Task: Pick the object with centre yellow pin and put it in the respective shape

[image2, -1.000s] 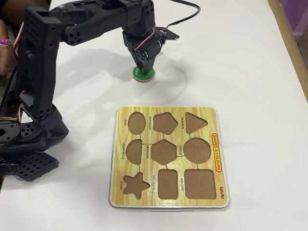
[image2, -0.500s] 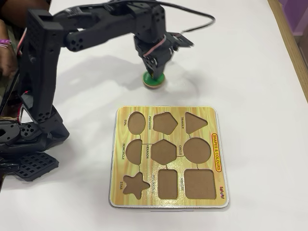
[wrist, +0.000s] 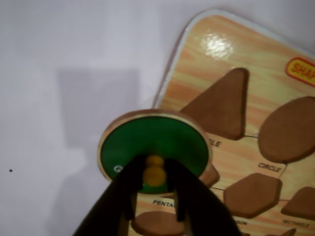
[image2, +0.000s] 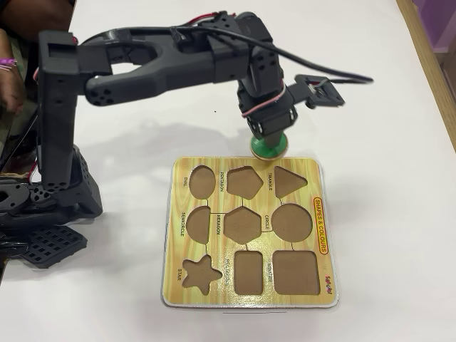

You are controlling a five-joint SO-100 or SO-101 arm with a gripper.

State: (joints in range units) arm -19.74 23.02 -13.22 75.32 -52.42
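Observation:
In the wrist view the green disc (wrist: 155, 142), with a pale wooden rim and a yellow knob (wrist: 154, 171), hangs in my gripper (wrist: 154, 169), whose black fingers (wrist: 120, 196) are shut on the knob. In the overhead view my gripper (image2: 269, 141) holds the disc (image2: 271, 148) over the far edge of the yellow shape board (image2: 246, 165), close to the triangle cut-out (image2: 288, 182). The round CIRCLE cut-out (image2: 291, 222) (wrist: 290, 129) lies open and unoccupied, nearer the camera than the disc.
The board also has pentagon (image2: 244, 181), oval (image2: 203, 182), hexagon (image2: 242, 224), star (image2: 200, 274) and square (image2: 295, 271) cut-outs. The arm's base (image2: 43, 206) stands left of the board. A person's arm (image2: 11, 78) shows at the left edge. A wooden strip (image2: 434, 71) runs along the right.
The gripper has lifted the disc off the white table and carried it right and toward the board, from the open table to the board's far edge.

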